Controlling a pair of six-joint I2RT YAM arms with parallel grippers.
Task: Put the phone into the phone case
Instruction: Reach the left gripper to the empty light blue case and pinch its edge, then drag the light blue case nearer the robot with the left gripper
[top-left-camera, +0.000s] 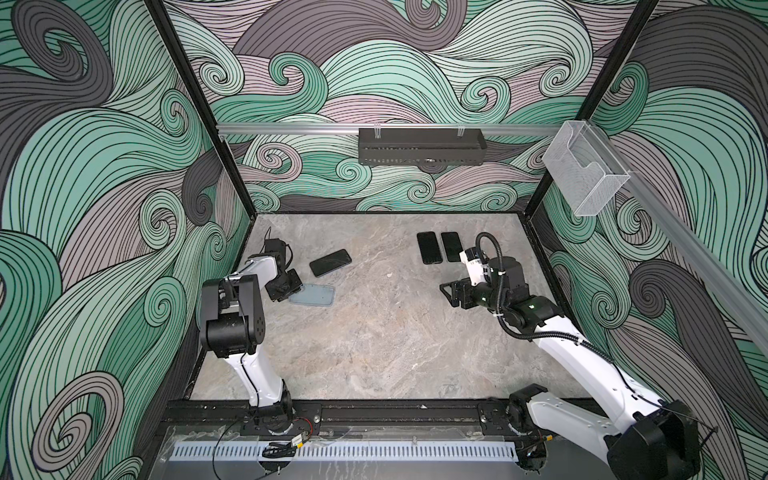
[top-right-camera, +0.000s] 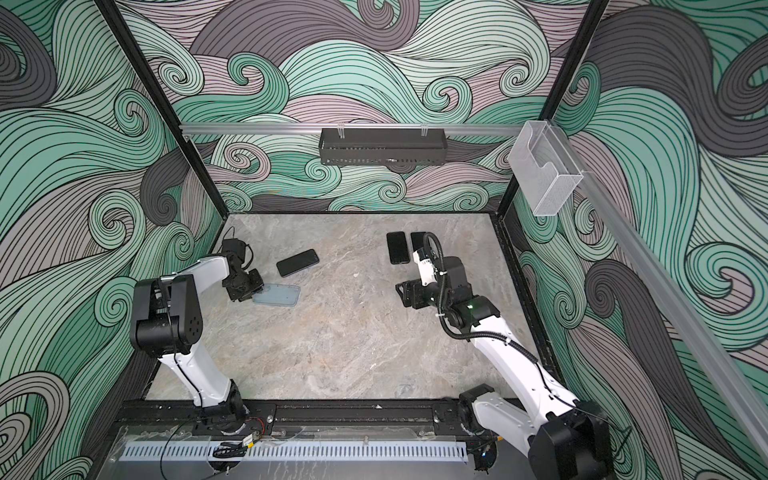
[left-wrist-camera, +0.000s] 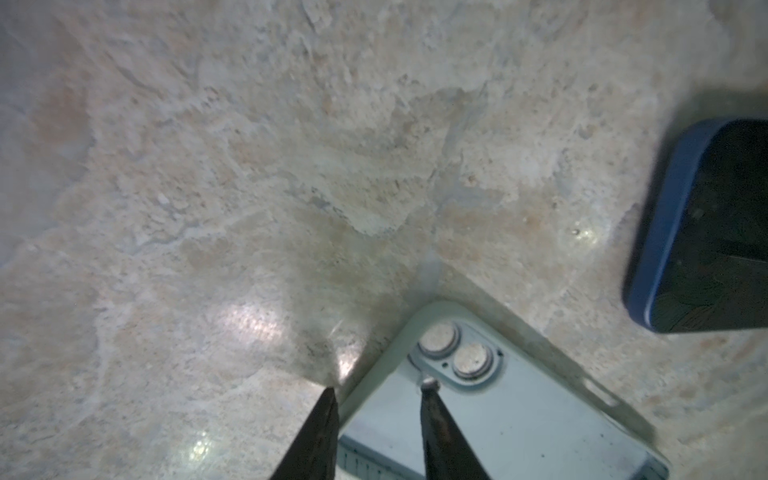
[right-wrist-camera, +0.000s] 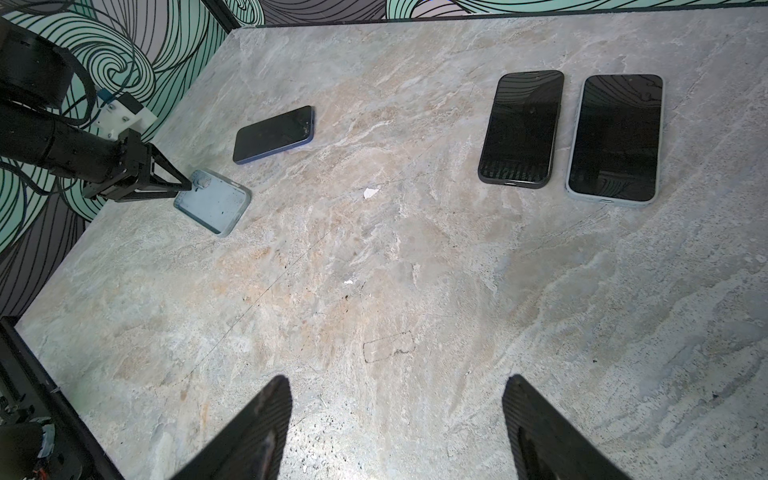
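The pale blue phone case (top-left-camera: 312, 294) (top-right-camera: 277, 294) lies open side up on the marble table, left of centre. In the left wrist view its camera-hole corner (left-wrist-camera: 498, 415) is close up. My left gripper (top-left-camera: 292, 295) (left-wrist-camera: 379, 386) straddles the case's rim at that corner. One finger is outside on the table and the other is inside the case, with a gap still between them. The phone (top-left-camera: 330, 262) (left-wrist-camera: 715, 232) (right-wrist-camera: 273, 134), dark with a blue edge, lies screen up just behind the case, touched by nothing. My right gripper (top-left-camera: 444, 291) (right-wrist-camera: 397, 380) hovers open and empty at the right.
Two more phones in cases (top-left-camera: 429, 247) (top-left-camera: 451, 246) lie side by side at the back right, just behind my right arm. A black basket (top-left-camera: 419, 146) hangs on the back wall. A clear holder (top-left-camera: 582, 174) hangs on the right rail. Patterned walls close in the table.
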